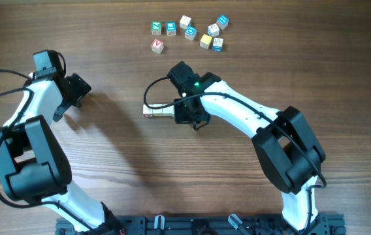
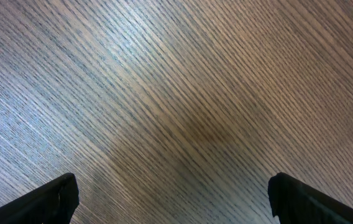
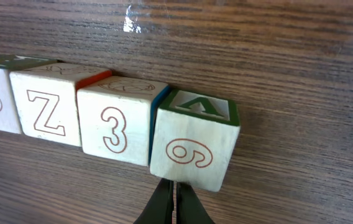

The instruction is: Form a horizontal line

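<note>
- The table [image 1: 107, 150] is shown as bare brown wood. The work is laid near its middle, and a scatter of loose cubes [image 1: 192, 31] is left well apart at the far edge.
- The row of cubes [image 1: 157, 112] is found at mid-table. Its long axis is laid left to right in the overhead view, and four cream cubes are counted edge to edge in the right wrist view.
- The row is reached far more readily by the right arm, whose wrist is held over the row's right end. The left claw [image 2: 173, 199] is held well apart to the left, its fingers spread wide over bare wood with nothing between them.
- The end cube [image 3: 195, 146], marked with a red numeral and topped in green, is set touching its neighbour. It is turned slightly and set a little forward of the other faces.
- The right claw [image 3: 175, 206] is seen pressed together with nothing pinched, its tips just at the lower front face of the end cube. Whether contact is made cannot be told.
- That cube is placed straight ahead of the tips, so a short push across the row's axis is judged to be what would bring it flush.
</note>
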